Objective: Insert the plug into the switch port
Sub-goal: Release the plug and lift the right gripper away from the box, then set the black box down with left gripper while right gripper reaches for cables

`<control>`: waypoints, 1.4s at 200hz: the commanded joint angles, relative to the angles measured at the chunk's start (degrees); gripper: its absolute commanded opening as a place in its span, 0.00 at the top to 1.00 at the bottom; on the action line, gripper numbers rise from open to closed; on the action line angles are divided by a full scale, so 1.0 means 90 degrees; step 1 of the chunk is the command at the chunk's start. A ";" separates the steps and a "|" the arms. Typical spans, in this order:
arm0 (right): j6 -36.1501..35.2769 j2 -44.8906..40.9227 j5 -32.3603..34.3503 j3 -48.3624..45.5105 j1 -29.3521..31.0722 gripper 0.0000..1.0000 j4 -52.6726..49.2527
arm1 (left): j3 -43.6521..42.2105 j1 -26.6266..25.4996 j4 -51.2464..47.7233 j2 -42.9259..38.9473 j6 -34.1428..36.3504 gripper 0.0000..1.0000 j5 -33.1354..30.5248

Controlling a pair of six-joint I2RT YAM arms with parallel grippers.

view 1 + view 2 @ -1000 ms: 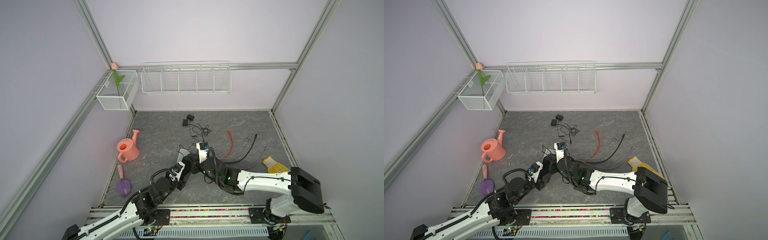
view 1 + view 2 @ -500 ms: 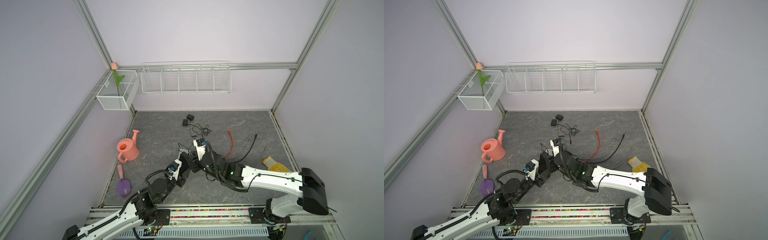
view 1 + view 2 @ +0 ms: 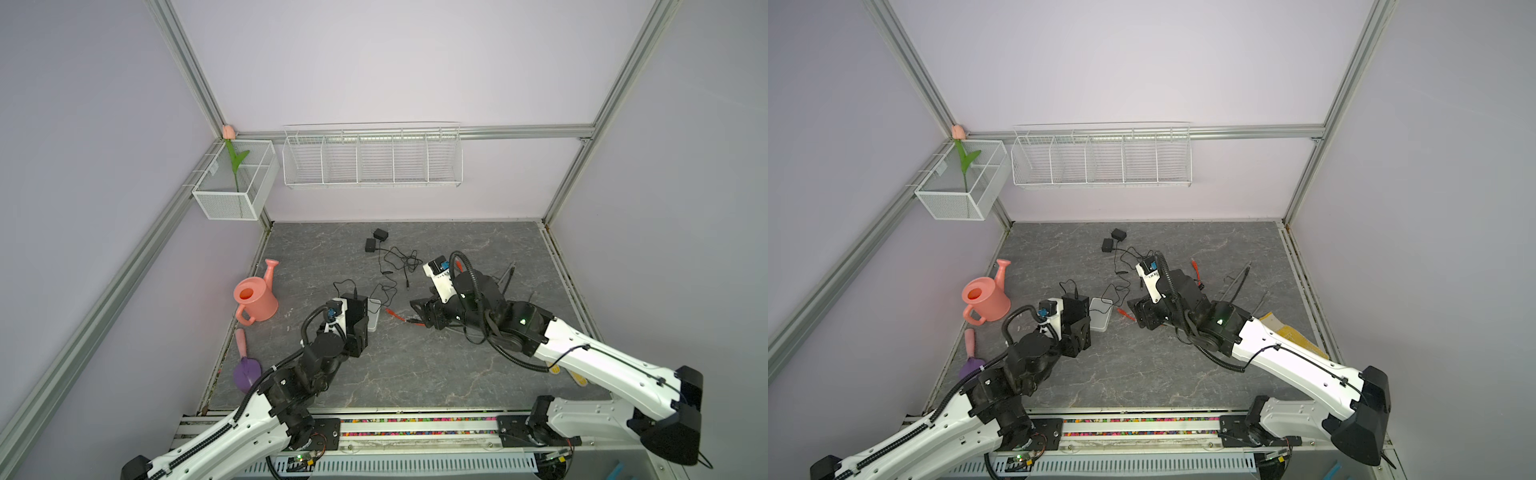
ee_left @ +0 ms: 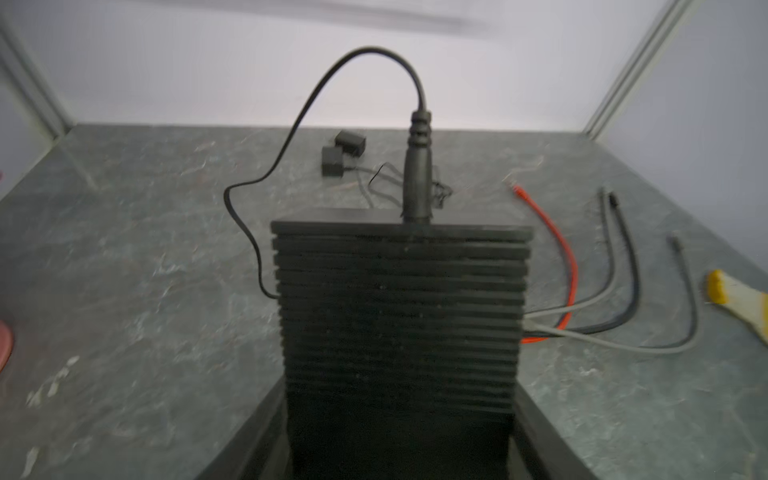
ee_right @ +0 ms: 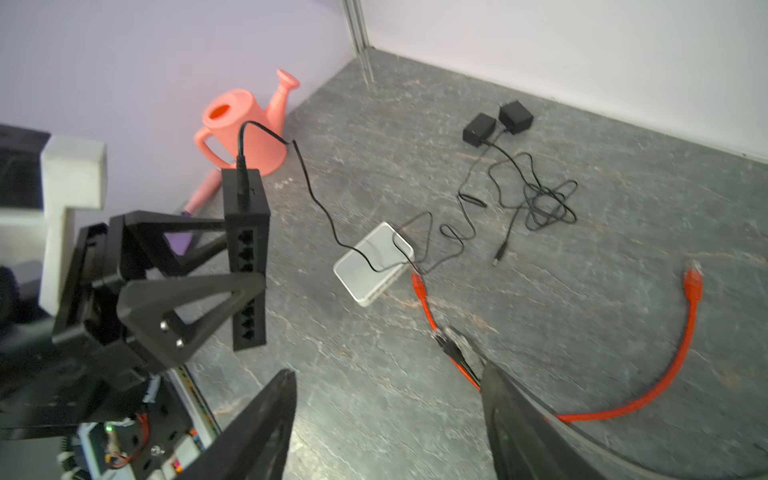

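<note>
My left gripper (image 3: 360, 329) (image 4: 401, 399) is shut on the black ribbed switch (image 3: 356, 308) (image 3: 1075, 308) (image 4: 401, 316) and holds it on end above the floor. A row of ports on the switch (image 5: 247, 257) faces my right arm. The black barrel plug (image 4: 417, 174) (image 5: 242, 183) stands in the switch's upper end, and its thin cord loops away toward the floor. My right gripper (image 3: 419, 314) (image 3: 1138, 313) (image 5: 386, 372) hangs open and holds nothing, a hand's width to the right of the switch and low over the floor.
A white box (image 5: 374, 262) (image 3: 374, 316) lies between the arms, a red cable (image 5: 681, 340) ending beside it. Two black adapters (image 3: 376, 242) with tangled cords lie farther back. A pink watering can (image 3: 253, 299) and purple trowel (image 3: 245, 368) lie left; loose cables (image 4: 623, 291) and a yellow object (image 3: 1283, 332) lie right.
My right gripper was shut close against the switch; it has opened and drawn back to the right. My left gripper still grips the switch, shifted slightly left.
</note>
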 commanded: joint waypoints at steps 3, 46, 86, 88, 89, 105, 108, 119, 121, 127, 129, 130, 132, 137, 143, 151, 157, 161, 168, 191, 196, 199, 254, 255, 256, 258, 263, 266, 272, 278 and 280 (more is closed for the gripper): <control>-0.0460 0.0414 -0.0314 -0.0318 -0.0030 0.34 -0.0256 | 0.0158 0.0870 -0.0618 0.0420 -0.1014 1.00 0.0822; -0.0581 0.2136 -0.0767 -0.0067 0.0177 0.57 -0.0028 | 0.0463 0.1540 0.0164 0.0380 -0.0753 1.00 0.1739; -0.0496 0.3730 -0.0982 0.0683 0.0624 0.67 0.0410 | 0.1240 0.1540 -0.0083 0.0372 -0.0464 1.00 0.1788; -0.0491 0.3787 -0.0959 0.0738 0.0641 0.67 0.0416 | 0.1268 0.1540 -0.0100 0.0363 -0.0453 1.00 0.1787; -0.0482 0.3831 -0.0948 0.0756 0.0647 0.67 0.0417 | 0.1281 0.1540 -0.0106 0.0360 -0.0449 1.00 0.1787; -0.0368 0.4325 -0.0835 0.1126 0.0711 0.68 0.0535 | 0.1372 0.1535 -0.0232 0.0229 -0.0427 1.00 0.1764; -0.0344 0.4402 -0.0847 0.1168 0.0703 0.68 0.0556 | 0.1373 0.1537 -0.0256 0.0209 -0.0426 1.00 0.1759; -0.0286 0.4681 -0.0855 0.1425 0.0700 0.68 0.0613 | 0.1367 0.1538 -0.0351 0.0098 -0.0425 1.00 0.1721; -0.0287 0.4723 -0.0851 0.1472 0.0682 0.68 0.0613 | 0.1363 0.1539 -0.0377 0.0082 -0.0426 1.00 0.1717; -0.0252 0.4887 -0.0842 0.1623 0.0666 0.68 0.0613 | 0.1367 0.1535 -0.0456 0.0024 -0.0426 1.00 0.1708; -0.0242 0.4934 -0.0843 0.1671 0.0659 0.68 0.0613 | 0.1356 0.1539 -0.0481 -0.0002 -0.0434 1.00 0.1709; -0.0236 0.4956 -0.0842 0.1697 0.0656 0.68 0.0618 | 0.1354 0.1539 -0.0492 -0.0013 -0.0435 1.00 0.1704; -0.0226 0.5010 -0.0841 0.1740 0.0654 0.68 0.0622 | 0.1353 0.1535 -0.0519 -0.0039 -0.0436 1.00 0.1700; -0.0202 0.5133 -0.0858 0.1867 0.0632 0.68 0.0628 | 0.1334 0.1536 -0.0573 -0.0097 -0.0436 1.00 0.1707; -0.0177 0.5287 -0.0916 0.2000 0.0605 0.68 0.0646 | 0.1315 0.1540 -0.0638 -0.0169 -0.0463 1.00 0.1698; -0.0128 0.5498 -0.0987 0.2192 0.0569 0.68 0.0680 | 0.1287 0.1540 -0.0722 -0.0284 -0.0479 1.00 0.1685; -0.0085 0.5662 -0.0985 0.2337 0.0540 0.69 0.0674 | 0.1271 0.1534 -0.0783 -0.0365 -0.0504 1.00 0.1682; -0.0058 0.5771 -0.0961 0.2443 0.0524 0.69 0.0672 | 0.1254 0.1540 -0.0810 -0.0423 -0.0524 1.00 0.1675; -0.0015 0.5948 -0.0890 0.2612 0.0475 0.70 0.0667 | 0.1238 0.1538 -0.0862 -0.0535 -0.0550 1.00 0.1675; 0.0192 0.6469 -0.0526 0.3191 0.0289 0.73 0.0584 | 0.1179 0.1540 -0.0964 -0.0858 -0.0638 1.00 0.1743; 0.0255 0.6556 -0.0427 0.3294 0.0236 0.74 0.0570 | 0.1177 0.1539 -0.0971 -0.0908 -0.0650 1.00 0.1755; 0.0293 0.6598 -0.0359 0.3354 0.0211 0.74 0.0560 | 0.1168 0.1540 -0.0980 -0.0937 -0.0661 1.00 0.1770; 0.0296 0.6157 -0.0818 0.3566 -0.0233 0.73 0.0815 | 0.0985 0.1539 -0.0992 -0.0884 -0.0750 1.00 0.2198; 0.0283 0.6124 -0.0819 0.3553 -0.0229 0.73 0.0807 | 0.0983 0.1540 -0.0991 -0.0879 -0.0749 1.00 0.2207; 0.0261 0.6089 -0.0820 0.3531 -0.0232 0.73 0.0798 | 0.0977 0.1540 -0.0991 -0.0876 -0.0749 1.00 0.2212; 0.0230 0.6030 -0.0820 0.3491 -0.0234 0.73 0.0784 | 0.0966 0.1540 -0.0998 -0.0872 -0.0753 1.00 0.2233; 0.0158 0.5852 -0.0796 0.3362 -0.0235 0.72 0.0740 | 0.0945 0.1535 -0.0991 -0.0835 -0.0745 1.00 0.2280; 0.0105 0.5731 -0.0785 0.3282 -0.0236 0.72 0.0717 | 0.0934 0.1539 -0.0992 -0.0821 -0.0725 1.00 0.2330; -0.0019 0.5480 -0.0783 0.3079 -0.0243 0.71 0.0688 | 0.0914 0.1539 -0.0988 -0.0757 -0.0662 1.00 0.2423; -0.0172 0.5222 -0.0786 0.2862 -0.0259 0.70 0.0642 | 0.0904 0.1538 -0.1032 -0.0654 -0.0635 1.00 0.2521; -0.0225 0.5157 -0.0783 0.2786 -0.0270 0.70 0.0623 | 0.0903 0.1537 -0.1050 -0.0614 -0.0625 1.00 0.2559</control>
